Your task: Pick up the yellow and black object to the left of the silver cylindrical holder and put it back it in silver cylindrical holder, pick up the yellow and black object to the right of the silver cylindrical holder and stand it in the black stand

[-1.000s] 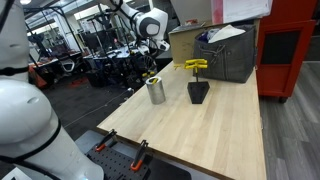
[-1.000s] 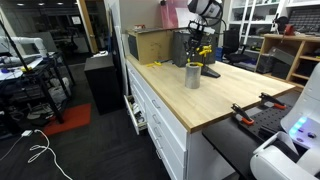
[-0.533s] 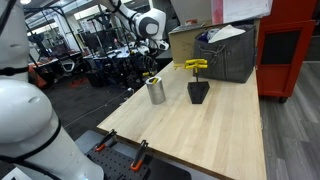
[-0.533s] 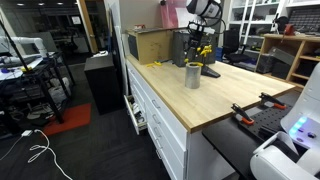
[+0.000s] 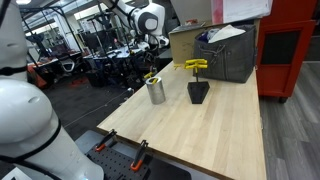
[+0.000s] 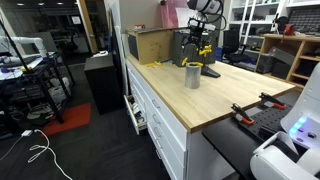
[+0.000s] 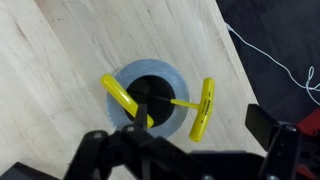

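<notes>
Pincer (image 7: 180, 138) is hanging w/ fingers spread wide, gripping nothing, at bottom of wrist view, directly above silver cup (image 7: 150, 68). Slim yellow tool (image 7: 127, 98) is leaning inside cup, handle crossing left side of the opening. Second yellow tool (image 7: 201, 108) is resting w/ shaft reaching into cup and handle sticking out past the rim, right of ctr. In an exterior view, cup is sitting on pale wood counter (image 5: 215, 135) just beside black stand (image 5: 198, 93). Longer yellow tool (image 5: 195, 66) is standing atop stand. Grey fabric bag (image 5: 230, 58) is sitting behind, upper right.
</notes>
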You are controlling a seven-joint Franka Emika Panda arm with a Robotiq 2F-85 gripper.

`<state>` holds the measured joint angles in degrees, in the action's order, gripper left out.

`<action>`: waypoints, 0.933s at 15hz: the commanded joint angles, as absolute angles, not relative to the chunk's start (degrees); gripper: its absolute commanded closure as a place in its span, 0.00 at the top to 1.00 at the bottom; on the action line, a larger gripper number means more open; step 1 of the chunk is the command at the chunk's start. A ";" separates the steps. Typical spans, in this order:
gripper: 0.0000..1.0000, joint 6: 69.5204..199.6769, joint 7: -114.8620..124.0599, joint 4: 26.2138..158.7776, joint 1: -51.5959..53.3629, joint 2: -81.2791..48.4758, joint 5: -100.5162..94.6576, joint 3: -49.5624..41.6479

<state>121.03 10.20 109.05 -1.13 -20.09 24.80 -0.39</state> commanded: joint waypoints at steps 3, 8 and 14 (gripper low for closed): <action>1.00 120.88 14.24 110.73 -1.09 -17.36 22.14 -1.70; 1.00 119.59 21.97 110.22 0.33 -16.90 15.11 -2.60; 1.00 120.70 16.22 111.25 0.32 -16.64 11.64 -1.30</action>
